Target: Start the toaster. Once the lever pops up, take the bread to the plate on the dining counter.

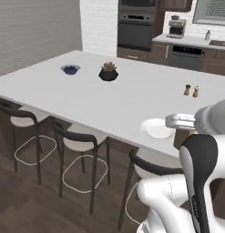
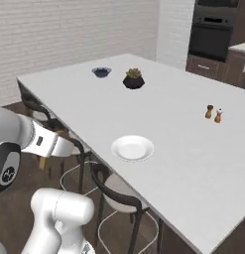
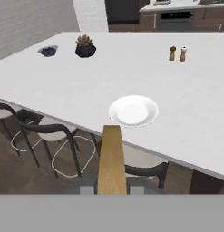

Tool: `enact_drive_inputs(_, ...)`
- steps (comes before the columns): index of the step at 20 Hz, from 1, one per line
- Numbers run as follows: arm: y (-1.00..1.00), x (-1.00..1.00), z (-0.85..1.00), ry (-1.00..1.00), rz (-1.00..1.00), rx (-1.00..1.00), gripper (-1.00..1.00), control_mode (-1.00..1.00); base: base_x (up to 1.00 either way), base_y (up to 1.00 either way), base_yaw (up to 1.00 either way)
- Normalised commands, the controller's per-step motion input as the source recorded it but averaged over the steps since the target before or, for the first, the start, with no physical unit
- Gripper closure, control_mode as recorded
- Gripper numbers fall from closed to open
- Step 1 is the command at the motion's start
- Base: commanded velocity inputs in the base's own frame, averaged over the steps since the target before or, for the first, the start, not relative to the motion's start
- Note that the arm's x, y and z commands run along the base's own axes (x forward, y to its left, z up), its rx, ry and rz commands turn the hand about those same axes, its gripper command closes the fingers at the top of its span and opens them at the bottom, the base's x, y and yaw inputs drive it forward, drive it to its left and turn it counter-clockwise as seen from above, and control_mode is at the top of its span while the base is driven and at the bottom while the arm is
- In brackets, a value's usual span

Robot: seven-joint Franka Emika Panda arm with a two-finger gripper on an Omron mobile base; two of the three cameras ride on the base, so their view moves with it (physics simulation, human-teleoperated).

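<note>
- Tan-brown bread (image 3: 111, 158) seen edge-on in the hand view, clamped between the fingers (image 3: 87, 190), narrowly parted around the slice.
- Carrying step judged under way: slice out over the stools, short of the white table (image 3: 77, 86) edge, not yet above the plate (image 3: 133, 110).
- Plate lying near the table's near edge, bare, just ahead of the slice.
- Next move judged to call for a forward reach over the edge, centring above the plate, lowering, then release.
- Risk noted: slice upright on its edge; may topple off the rim if dropped high.
- Elsewhere on the table: dark potted plant (image 3: 85, 46), small blue bowl (image 3: 48, 50), two shakers (image 3: 177, 53), all well apart from the plate.
- Dark stools (image 1: 82, 145) along the near side; wall ovens (image 1: 135, 28) and cabinets beyond.
</note>
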Motion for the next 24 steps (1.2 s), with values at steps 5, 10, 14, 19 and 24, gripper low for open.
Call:
enact_drive_inputs(5,0.00,0.00,0.00,0.00,0.00,0.00,1.00,1.00,0.44,0.28,-0.71)
enact_drive_inputs(10,0.00,0.00,0.00,0.00,0.00,0.00,1.00,1.00,0.62,0.34,-0.63)
enact_drive_inputs(14,0.00,0.00,0.00,0.00,0.00,0.00,1.00,1.00,0.67,0.49,-0.49)
enact_drive_inputs(19,0.00,0.00,0.00,0.00,0.00,0.00,1.00,1.00,0.68,0.47,-0.32)
enact_drive_inputs(24,0.00,0.00,0.00,0.00,0.00,0.00,1.00,1.00,0.72,0.57,-0.17)
